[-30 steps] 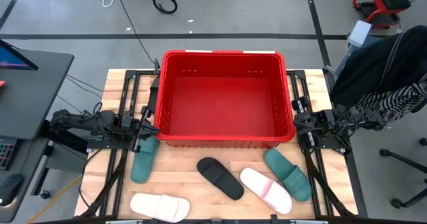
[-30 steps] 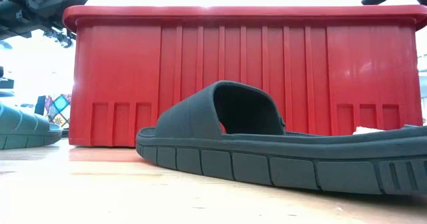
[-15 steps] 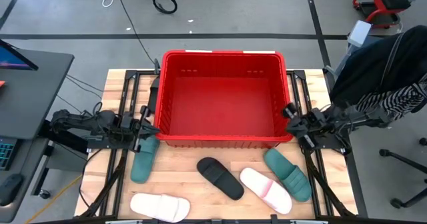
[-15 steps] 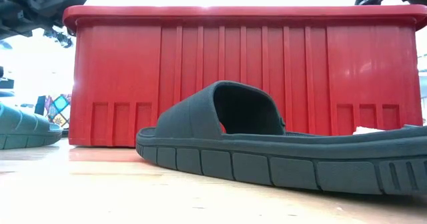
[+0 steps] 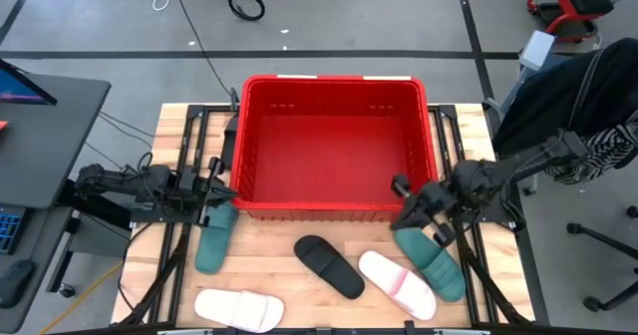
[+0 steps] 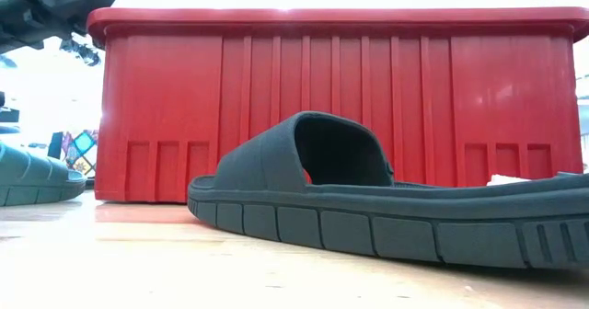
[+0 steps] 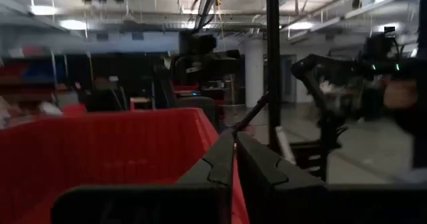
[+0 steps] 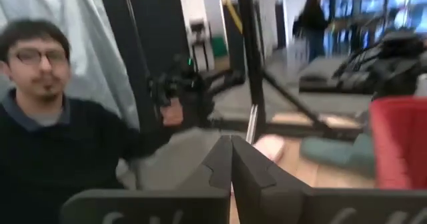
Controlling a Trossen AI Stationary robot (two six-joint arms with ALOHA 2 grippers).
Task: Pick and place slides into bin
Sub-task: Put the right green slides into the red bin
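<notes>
So the red bin [image 5: 334, 146] sits mid-worktop [image 5: 289, 275] with nothing in it, and all five slides are on the wood in front of it: teal ones at [image 5: 214, 237] and [image 5: 431, 260], a black one [image 5: 329, 266] in the middle, and pale ones at [image 5: 239, 309] and [image 5: 397, 283]. The right end effector [image 5: 402, 204] hangs by the bin's front right corner, just above the right teal slide, fingers pressed together on nothing. The left end effector [image 5: 221, 192] is parked at the bin's front left corner, also closed up and empty.
</notes>
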